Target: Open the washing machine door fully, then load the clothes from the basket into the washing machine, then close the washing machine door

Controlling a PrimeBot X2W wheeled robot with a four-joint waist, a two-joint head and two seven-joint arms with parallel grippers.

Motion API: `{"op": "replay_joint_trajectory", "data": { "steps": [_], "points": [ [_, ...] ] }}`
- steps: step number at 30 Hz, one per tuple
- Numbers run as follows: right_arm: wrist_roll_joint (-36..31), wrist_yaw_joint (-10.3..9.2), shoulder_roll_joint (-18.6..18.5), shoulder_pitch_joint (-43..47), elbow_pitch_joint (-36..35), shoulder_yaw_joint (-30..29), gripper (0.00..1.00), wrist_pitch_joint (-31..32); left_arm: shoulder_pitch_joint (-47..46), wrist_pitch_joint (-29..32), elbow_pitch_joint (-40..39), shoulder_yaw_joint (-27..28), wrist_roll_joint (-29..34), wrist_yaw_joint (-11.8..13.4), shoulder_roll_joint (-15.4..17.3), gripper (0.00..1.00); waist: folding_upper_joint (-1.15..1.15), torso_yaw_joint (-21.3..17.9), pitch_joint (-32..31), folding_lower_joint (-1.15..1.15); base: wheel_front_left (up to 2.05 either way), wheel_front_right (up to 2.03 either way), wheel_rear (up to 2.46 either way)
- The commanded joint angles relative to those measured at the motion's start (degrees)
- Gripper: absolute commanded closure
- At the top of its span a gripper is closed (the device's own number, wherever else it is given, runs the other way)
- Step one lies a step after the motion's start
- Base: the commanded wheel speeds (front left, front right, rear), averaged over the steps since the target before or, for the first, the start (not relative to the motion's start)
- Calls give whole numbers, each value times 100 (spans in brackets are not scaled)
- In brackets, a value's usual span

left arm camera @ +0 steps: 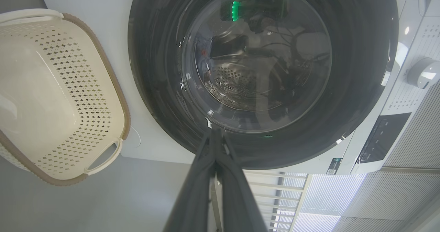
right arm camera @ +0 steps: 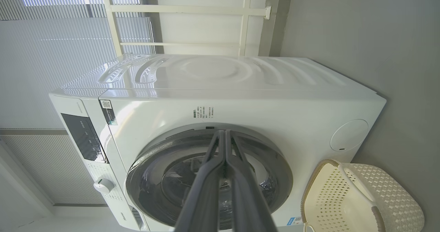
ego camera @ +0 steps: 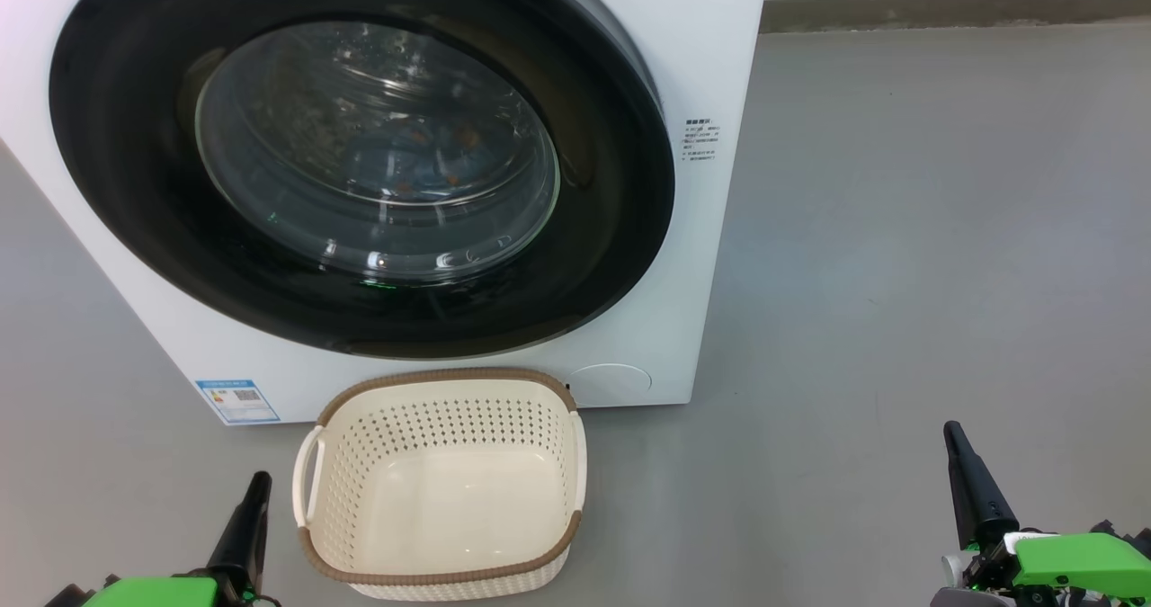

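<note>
Your left hand and right hand are each shut, empty. The washing machine door stands ahead, nearer your left, apparently closed over the clothes; the basket is empty.

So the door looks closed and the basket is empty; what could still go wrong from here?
1. The washing machine door looks shut, but whether its latch caught cannot be seen; it may swing open.
2. The clothes show through the door, close behind it; fabric could be pinched at the door's edge, which is hidden.
3. The left gripper, shut, stands close beside the basket; a sideways move could knock it.
</note>
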Motion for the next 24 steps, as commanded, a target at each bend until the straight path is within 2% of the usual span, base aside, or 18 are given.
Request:
{"op": "replay_joint_trajectory", "data": {
  "steps": [1,24],
  "points": [
    [-18,-6,-16,-237,-170,134,100,44,-236,25,-150,202,-9,-15,64,100,0,0,0,0,0,0,0],
    [-20,-6,-15,-237,-170,132,100,45,-236,30,-150,208,-5,-15,60,100,0,0,0,0,0,0,0]
  ]
}}
